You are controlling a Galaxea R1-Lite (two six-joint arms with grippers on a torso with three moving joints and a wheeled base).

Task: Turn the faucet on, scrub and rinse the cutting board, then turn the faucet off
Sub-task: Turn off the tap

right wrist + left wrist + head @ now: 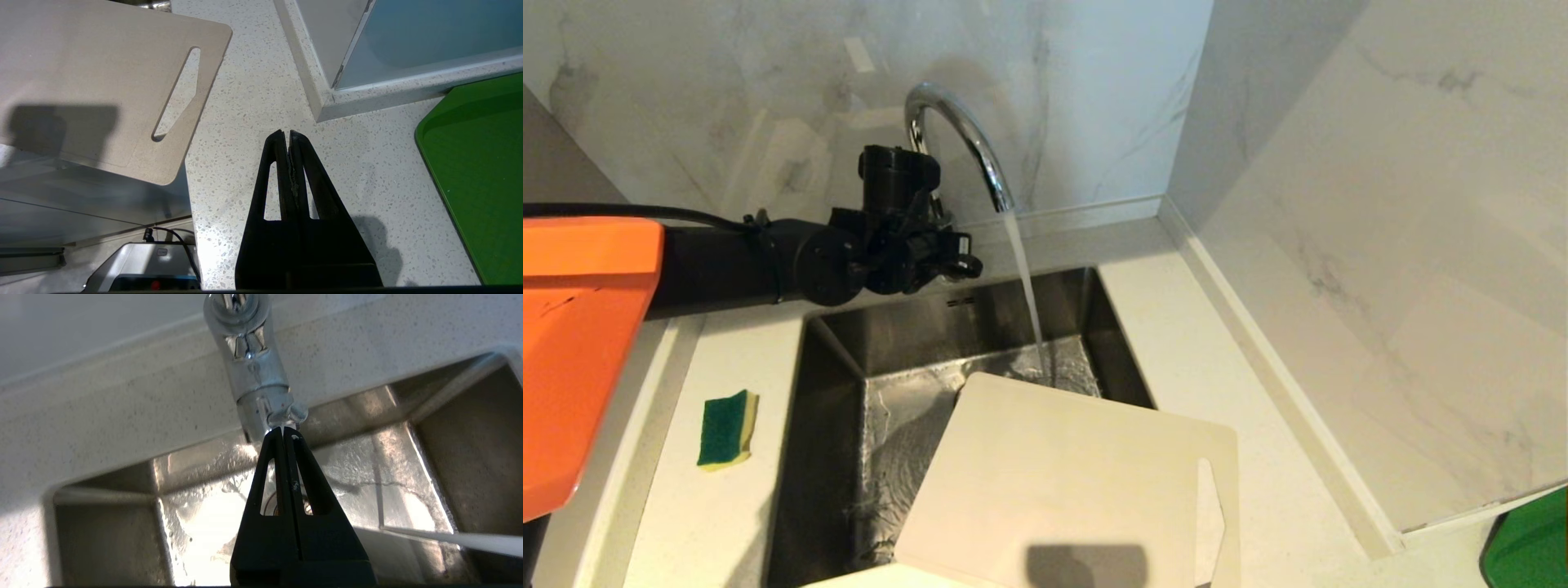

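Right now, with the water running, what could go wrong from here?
The stream lands in the sink just past the cutting board, so the board may not get rinsed where it lies. The left gripper, shut, sits against the faucet lever and could slip off or nudge it.

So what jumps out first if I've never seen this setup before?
Water pours from the tall chrome faucet into the steel sink, landing just beyond the cutting board that lies across its near right corner. The left gripper, shut, sits at the faucet's base lever, and a green-and-yellow sponge lies on the counter to the left.
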